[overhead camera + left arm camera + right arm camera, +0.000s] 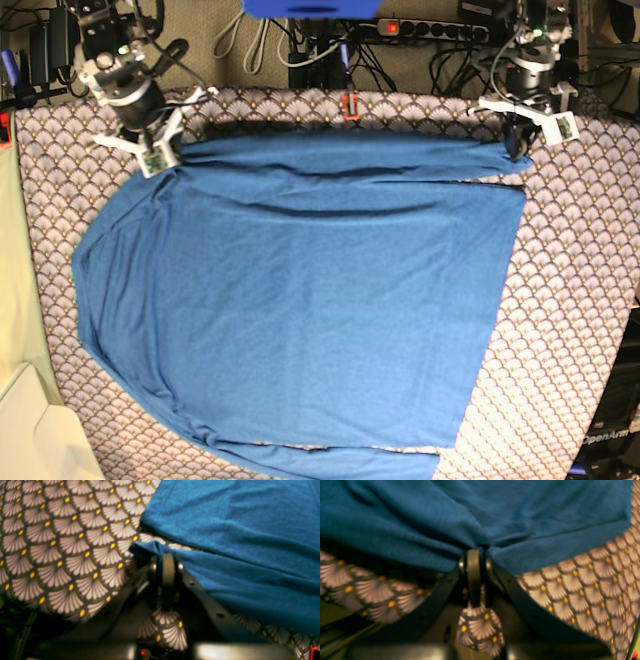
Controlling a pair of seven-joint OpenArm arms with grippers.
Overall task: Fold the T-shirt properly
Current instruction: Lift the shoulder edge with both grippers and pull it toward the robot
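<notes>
A robot lab or workshop: a cloth-covered counter (580,300) backed by tangled cables (300,45), a power strip (430,30) and two mounted arms.

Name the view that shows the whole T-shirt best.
The base view: the T-shirt lies spread across the tablecloth, nearly all of it in frame. Each wrist view shows tablecloth and only part of the blue cloth, pinched in the left gripper or right gripper.

Base view overhead, far, whole T-shirt (300,310) on tablecloth (580,330); wrist views close, low, each sharing shirt edge.
</notes>
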